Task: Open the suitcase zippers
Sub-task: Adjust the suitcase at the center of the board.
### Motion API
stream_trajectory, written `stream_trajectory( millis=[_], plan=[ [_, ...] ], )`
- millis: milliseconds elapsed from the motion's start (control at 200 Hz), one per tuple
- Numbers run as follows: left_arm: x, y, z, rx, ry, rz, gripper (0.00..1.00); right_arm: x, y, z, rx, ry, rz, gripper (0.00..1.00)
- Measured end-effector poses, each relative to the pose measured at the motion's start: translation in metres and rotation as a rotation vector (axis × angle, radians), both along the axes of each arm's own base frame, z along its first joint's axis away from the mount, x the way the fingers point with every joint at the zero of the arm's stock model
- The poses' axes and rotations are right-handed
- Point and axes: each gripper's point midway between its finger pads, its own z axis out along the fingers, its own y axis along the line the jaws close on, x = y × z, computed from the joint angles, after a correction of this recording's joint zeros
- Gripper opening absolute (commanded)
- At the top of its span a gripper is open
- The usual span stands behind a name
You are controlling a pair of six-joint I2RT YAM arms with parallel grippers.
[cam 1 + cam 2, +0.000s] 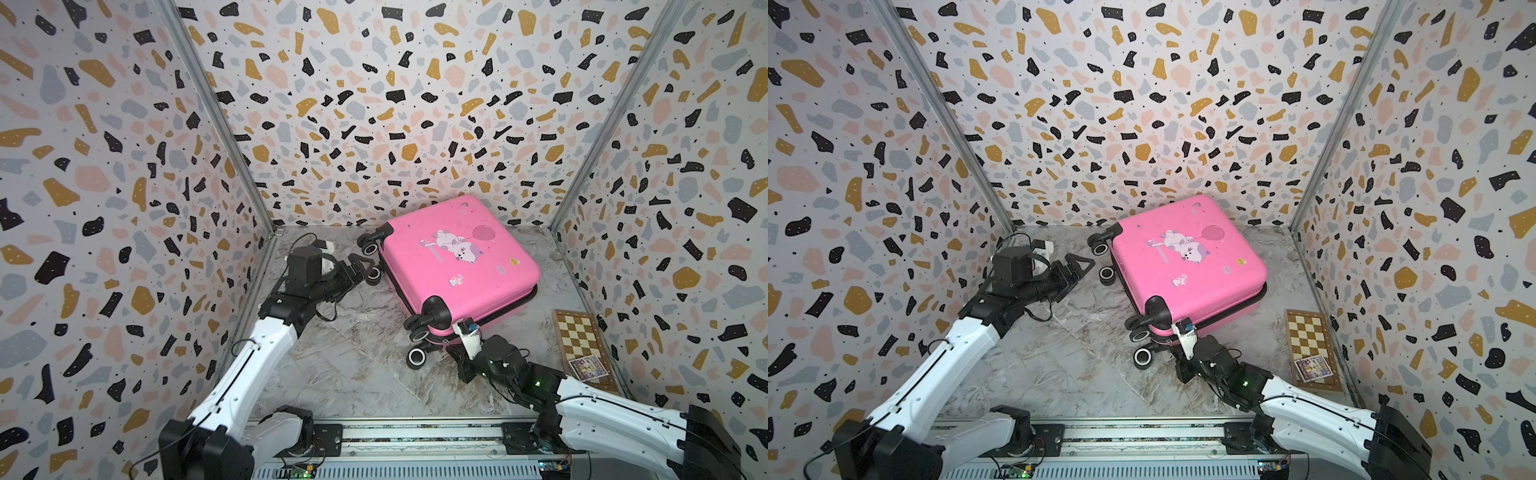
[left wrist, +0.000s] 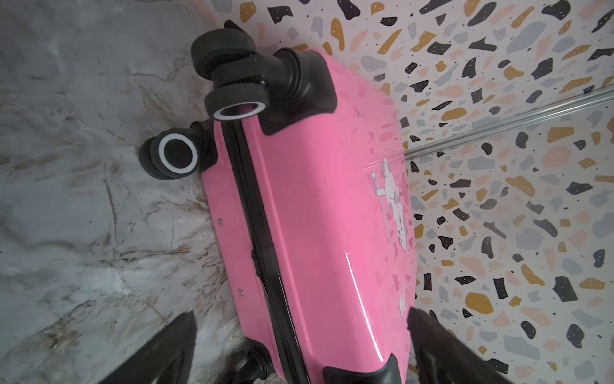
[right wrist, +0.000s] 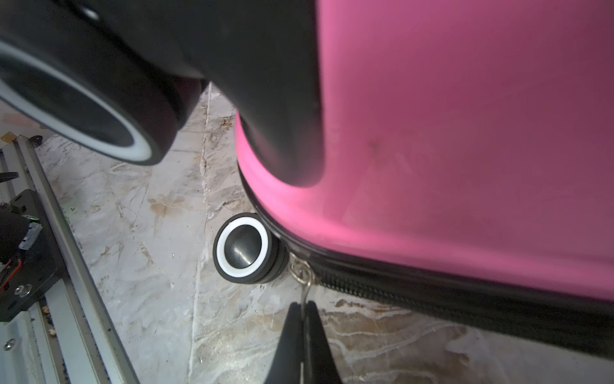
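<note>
The right gripper (image 3: 303, 307) pinches the small silvery zipper pull (image 3: 300, 270) of the glossy pink hard-shell suitcase (image 1: 457, 270), left gripper (image 1: 1076, 275) gaping empty; next, likely a steady drag along the seam.

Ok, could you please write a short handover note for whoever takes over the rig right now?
Left gripper: open, empty, beside the wheeled end of the suitcase.
Right gripper: shut on the metal zipper pull at the suitcase's near corner, next to a wheel.
Suitcase: lies flat on the table, cat print up, near the back wall; a chessboard lies beside it.
Done: pull gripped.
Left: the zipper band looks closed where visible, so draw the pull along the seam. No second pull is in view.
</note>
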Motion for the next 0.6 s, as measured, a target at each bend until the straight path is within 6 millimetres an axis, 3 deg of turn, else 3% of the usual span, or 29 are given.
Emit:
stream_trajectory(
  millis=[180,350,601],
  plan=[
    [0.061,0.004,-0.022,-0.138,0.07,-0.015,0.99,0.0,0.0,0.0,0.0,0.002,0.002,0.0],
    [0.102,0.008,-0.053,-0.212,0.145,-0.003,0.99,0.0,0.001,-0.001,0.0,0.003,0.003,0.0],
    [0.151,-0.001,-0.06,-0.325,0.141,0.001,0.95,-0.001,0.001,-0.001,-0.001,0.003,0.004,0.0]
  ],
)
